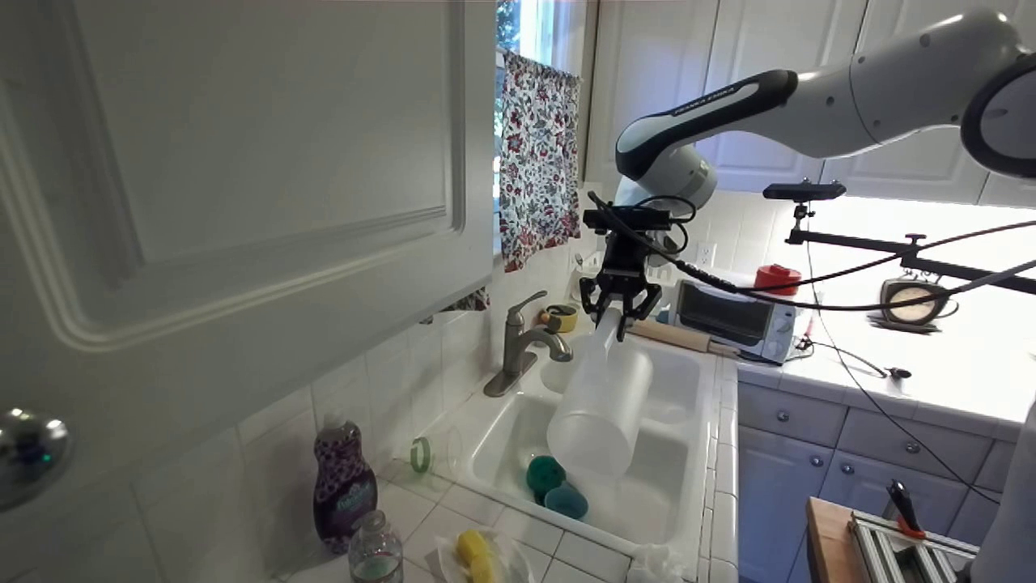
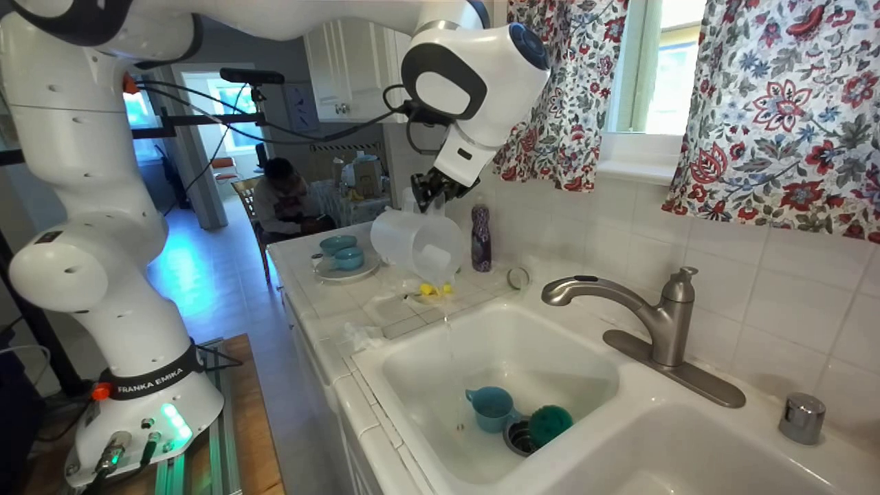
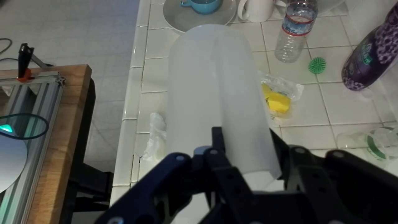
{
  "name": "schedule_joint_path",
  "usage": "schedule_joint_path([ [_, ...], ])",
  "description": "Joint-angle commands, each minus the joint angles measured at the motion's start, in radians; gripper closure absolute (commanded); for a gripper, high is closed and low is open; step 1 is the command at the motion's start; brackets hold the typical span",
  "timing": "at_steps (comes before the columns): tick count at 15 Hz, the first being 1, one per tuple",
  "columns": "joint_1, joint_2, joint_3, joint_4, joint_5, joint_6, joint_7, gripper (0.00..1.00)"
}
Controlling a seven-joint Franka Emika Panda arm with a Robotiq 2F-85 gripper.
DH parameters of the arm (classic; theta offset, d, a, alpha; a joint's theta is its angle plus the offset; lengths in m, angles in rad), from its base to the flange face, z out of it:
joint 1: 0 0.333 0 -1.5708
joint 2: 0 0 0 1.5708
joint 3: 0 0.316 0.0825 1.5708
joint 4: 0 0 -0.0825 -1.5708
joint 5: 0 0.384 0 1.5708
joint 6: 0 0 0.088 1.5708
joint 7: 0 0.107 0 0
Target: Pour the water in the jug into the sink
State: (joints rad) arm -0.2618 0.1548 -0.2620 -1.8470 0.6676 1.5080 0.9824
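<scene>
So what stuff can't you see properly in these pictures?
How full the jug is: cloudy plastic blurs it, in all three views.
Part of the drain: behind the green round thing, in an exterior view.
Face of the person: too dark and small, in an exterior view.

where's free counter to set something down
Bare tile lies between the yellow block, purple bottle and green-banded clear cup; another patch, by the counter edge, between plate and crumpled plastic. Crowded: around the white mug, between plate and clear bottle.
</scene>
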Motion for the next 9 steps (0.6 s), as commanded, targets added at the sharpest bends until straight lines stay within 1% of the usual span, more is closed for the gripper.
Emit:
schedule_joint_path([
  [1, -0.019, 0.034, -0.005, 0.052, 0.057, -0.066, -0.026, 0.91],
  [4, -0.024, 0.049, -0.004, 0.064, 0.071, -0.081, -0.049, 0.91],
  [6, -0.024, 0.061, -0.003, 0.077, 0.046, -0.107, -0.074, 0.91],
  [9, -0.025, 0.078, -0.004, 0.093, 0.048, -0.128, -0.093, 0.91],
])
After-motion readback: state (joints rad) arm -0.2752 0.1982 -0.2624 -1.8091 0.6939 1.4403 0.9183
